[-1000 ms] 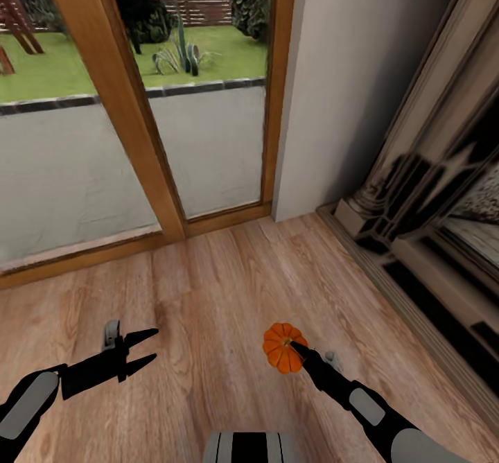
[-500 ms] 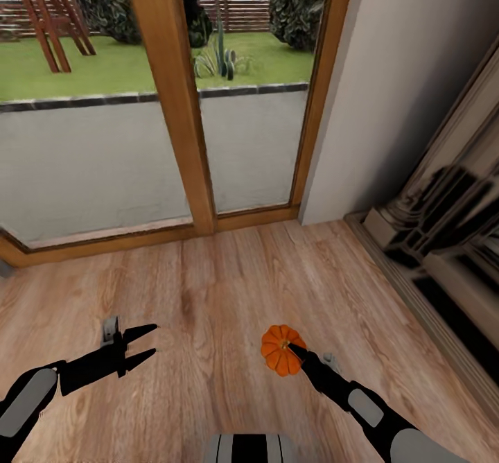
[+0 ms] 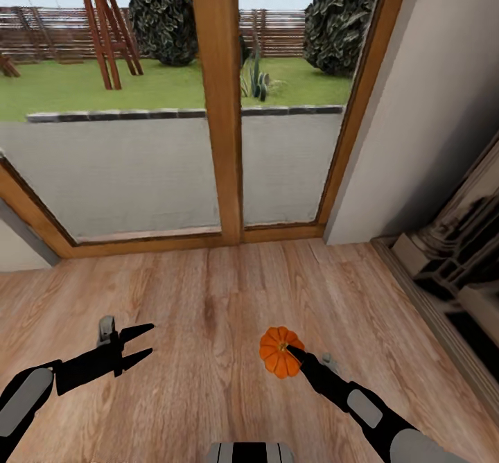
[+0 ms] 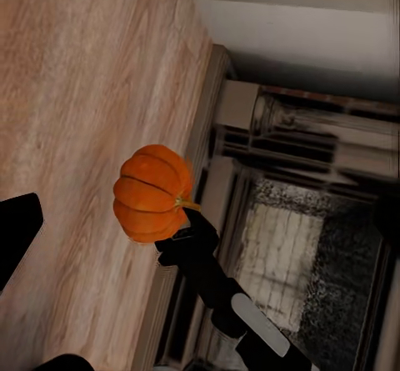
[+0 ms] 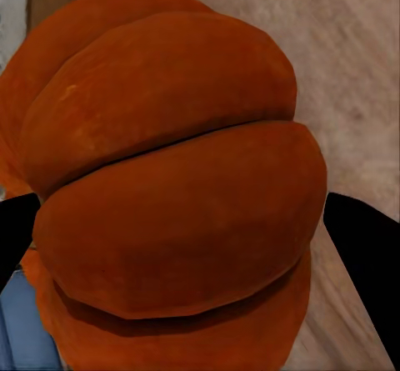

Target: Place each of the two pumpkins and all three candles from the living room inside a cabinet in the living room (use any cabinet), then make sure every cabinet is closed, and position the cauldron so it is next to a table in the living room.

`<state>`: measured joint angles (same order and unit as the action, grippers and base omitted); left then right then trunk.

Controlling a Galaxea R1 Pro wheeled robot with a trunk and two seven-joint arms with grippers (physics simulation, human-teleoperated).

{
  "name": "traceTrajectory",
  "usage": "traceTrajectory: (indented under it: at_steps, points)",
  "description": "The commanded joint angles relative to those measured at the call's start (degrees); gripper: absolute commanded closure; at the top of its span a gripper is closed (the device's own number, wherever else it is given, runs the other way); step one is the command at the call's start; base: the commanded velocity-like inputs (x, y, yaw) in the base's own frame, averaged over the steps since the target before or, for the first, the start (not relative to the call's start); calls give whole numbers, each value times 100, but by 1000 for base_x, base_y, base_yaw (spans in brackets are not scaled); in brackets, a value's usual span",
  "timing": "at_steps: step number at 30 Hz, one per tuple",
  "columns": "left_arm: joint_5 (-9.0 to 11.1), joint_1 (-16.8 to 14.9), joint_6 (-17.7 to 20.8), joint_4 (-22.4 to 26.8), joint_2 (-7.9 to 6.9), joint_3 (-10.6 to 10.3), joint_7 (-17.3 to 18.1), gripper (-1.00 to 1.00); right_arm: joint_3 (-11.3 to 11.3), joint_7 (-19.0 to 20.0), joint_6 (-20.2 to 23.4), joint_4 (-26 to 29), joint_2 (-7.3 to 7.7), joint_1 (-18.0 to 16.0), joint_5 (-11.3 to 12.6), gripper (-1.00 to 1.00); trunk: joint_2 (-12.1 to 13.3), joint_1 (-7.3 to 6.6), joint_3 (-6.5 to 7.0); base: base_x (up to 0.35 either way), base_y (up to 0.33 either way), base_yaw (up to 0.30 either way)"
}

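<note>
A small ribbed orange pumpkin (image 3: 277, 352) hangs above the wooden floor, held by my right gripper (image 3: 290, 351), which is shut on it. The left wrist view shows the same pumpkin (image 4: 152, 193) with the black right arm behind it. Up close in the right wrist view, the pumpkin (image 5: 175, 196) sits between the two dark fingers (image 5: 367, 250). My left gripper (image 3: 138, 344) is open over bare floor at the lower left, holding nothing. The cabinet, table, candles and cauldron are out of view.
Ahead stands a glass door with a wooden frame (image 3: 223, 102), garden beyond it. A white wall (image 3: 416, 130) meets it on the right. A stone fireplace surround (image 3: 457, 255) runs along the right edge. Wooden floor (image 3: 208, 310) lies between.
The whole view has swung leftward and upward: the door frame and fireplace have shifted right in the picture. Both arms keep their pose, and the pumpkin stays in my right gripper.
</note>
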<state>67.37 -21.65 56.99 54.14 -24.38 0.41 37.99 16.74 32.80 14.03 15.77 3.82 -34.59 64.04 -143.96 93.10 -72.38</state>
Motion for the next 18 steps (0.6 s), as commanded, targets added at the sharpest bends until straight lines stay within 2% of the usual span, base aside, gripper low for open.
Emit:
traceTrajectory:
  at_steps: [1, 6, 12, 15, 18]
  points:
    - [-21, -5, 23, -7, -4, 4, 24, -100, 18, 8, 34, 5, 5, 0, 64, 100, 0, -3, 23, 0, 0, 271]
    - [-22, -6, 23, 31, -16, -28, 24, -100, 22, 15, 33, 5, 5, -2, 64, 100, 7, -16, 150, -24, 21, 273]
    - [-22, -5, 23, 40, -17, -40, 24, -100, 22, 66, 7, 5, 5, -2, 64, 100, 15, -32, 298, -137, 119, 263]
    - [-22, -6, 23, 43, -21, -42, 24, -100, 22, 83, 4, 5, 5, -2, 64, 100, 19, -40, 366, -166, 141, 104]
    - [-22, -6, 23, 44, -20, -39, 24, -100, 22, 48, 5, 5, 5, -3, 64, 100, 19, -40, 366, -165, 117, 27]
